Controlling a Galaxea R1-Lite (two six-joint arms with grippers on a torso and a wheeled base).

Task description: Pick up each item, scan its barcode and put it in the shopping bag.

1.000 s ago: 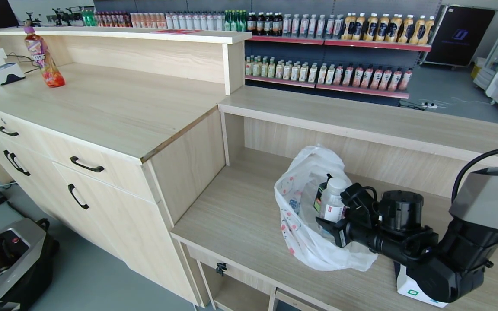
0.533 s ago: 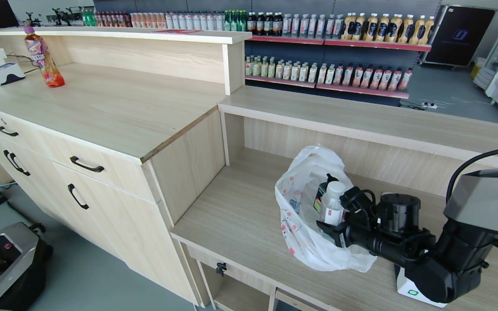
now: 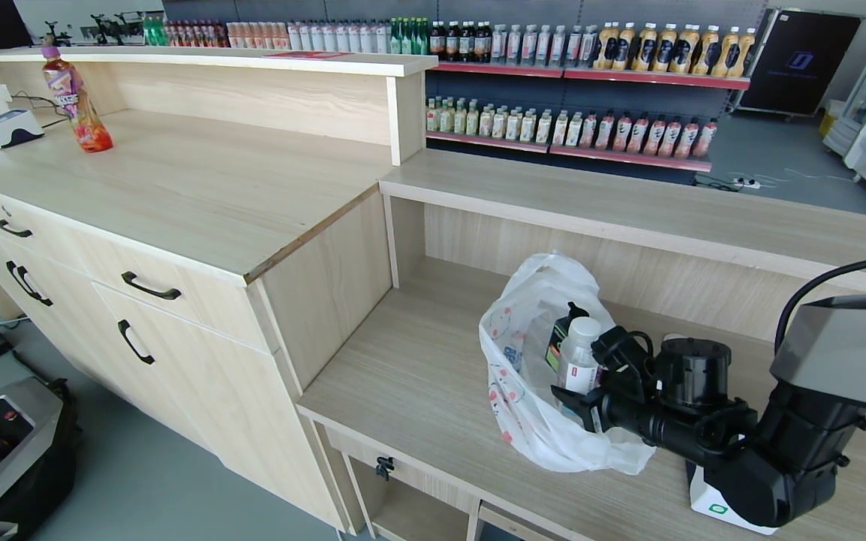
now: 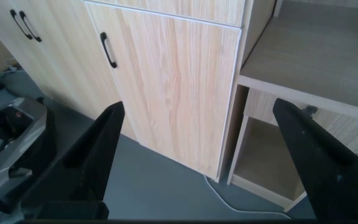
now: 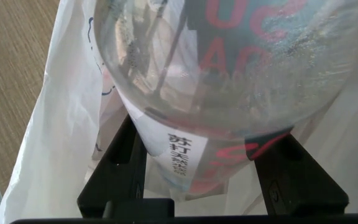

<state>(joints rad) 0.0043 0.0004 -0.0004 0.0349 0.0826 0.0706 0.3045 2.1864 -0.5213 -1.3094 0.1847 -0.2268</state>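
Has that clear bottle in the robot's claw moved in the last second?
Yes, slightly: the clear bottle, held by the right gripper, has sunk a little deeper into the shopping bag, whose rim has not shifted.

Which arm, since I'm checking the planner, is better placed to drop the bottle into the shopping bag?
Right. The right gripper is around the bottle at the mouth of the shopping bag. The left gripper hangs open, facing the cabinet door, far from the bag.

Shop, checkout counter (image 3: 177, 188) of pale wood, shelves (image 3: 576, 75) of bottled drinks behind
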